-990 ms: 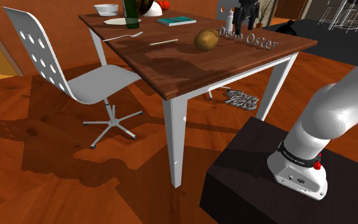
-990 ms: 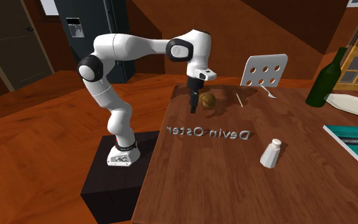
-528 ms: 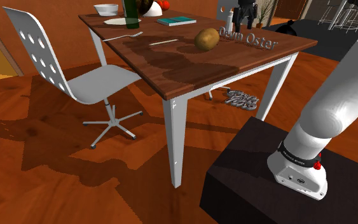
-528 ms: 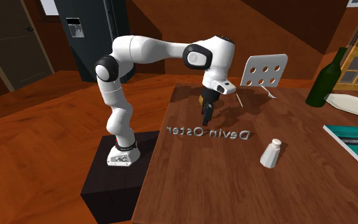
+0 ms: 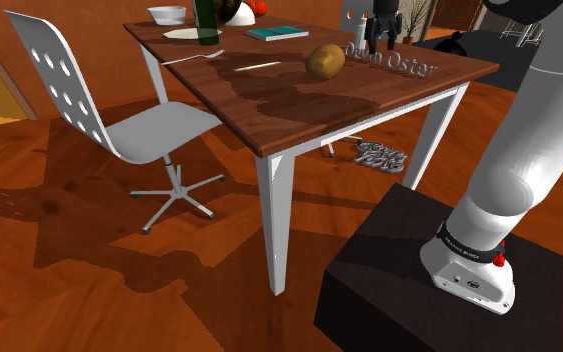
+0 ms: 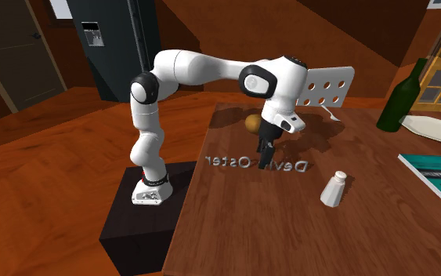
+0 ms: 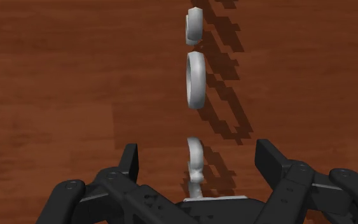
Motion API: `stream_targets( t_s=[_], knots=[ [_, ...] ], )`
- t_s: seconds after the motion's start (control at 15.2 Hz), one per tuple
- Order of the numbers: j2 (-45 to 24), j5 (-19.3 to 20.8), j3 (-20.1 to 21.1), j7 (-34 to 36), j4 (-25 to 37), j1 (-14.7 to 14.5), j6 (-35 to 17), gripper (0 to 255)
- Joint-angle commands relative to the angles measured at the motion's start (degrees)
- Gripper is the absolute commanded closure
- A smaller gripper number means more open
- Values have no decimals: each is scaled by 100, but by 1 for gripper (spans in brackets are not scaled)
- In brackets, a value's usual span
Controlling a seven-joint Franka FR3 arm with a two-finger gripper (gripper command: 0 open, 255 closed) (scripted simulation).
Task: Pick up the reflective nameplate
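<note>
The nameplate (image 6: 259, 163) is a row of silvery standing letters reading "Devin Oster" on the dark wooden table (image 6: 234, 227); it also stands near the table's right edge in the shoulder view (image 5: 394, 61). My black gripper (image 6: 267, 154) hangs over the gap between the two words, fingers pointing down. In the wrist view the letters (image 7: 195, 79) run edge-on in a line straight out from my gripper (image 7: 196, 153). The fingers stand open, one on each side of the nearest letter, not touching it.
A brown potato (image 6: 252, 123) lies just behind the gripper. A white shaker (image 6: 334, 189), a green bottle (image 6: 401, 98), a plate (image 6: 434, 127) and a teal book (image 6: 438, 176) lie further along the table. A white chair (image 5: 119, 110) stands beside it.
The arm has swung from beside the potato across to the nameplate, and the gripper now hangs over the letters.
</note>
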State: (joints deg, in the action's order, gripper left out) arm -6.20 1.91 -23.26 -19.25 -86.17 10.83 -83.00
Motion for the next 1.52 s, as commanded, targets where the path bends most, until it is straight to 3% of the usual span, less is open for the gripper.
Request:
stream_targets(
  t_s=[0.0, 0.26, 0.33, 0.92, 1.45],
  knots=[
    [28, 8, 4, 15, -186, -7, -160, 0],
    [67, 21, 9, 38, -432, -16, -369, 0],
    [72, 22, 11, 43, -434, -20, -366, 255],
    [66, 20, 9, 38, -431, -16, -369, 255],
    [-92, -33, -13, -42, 384, 24, 297, 255]
  ],
)
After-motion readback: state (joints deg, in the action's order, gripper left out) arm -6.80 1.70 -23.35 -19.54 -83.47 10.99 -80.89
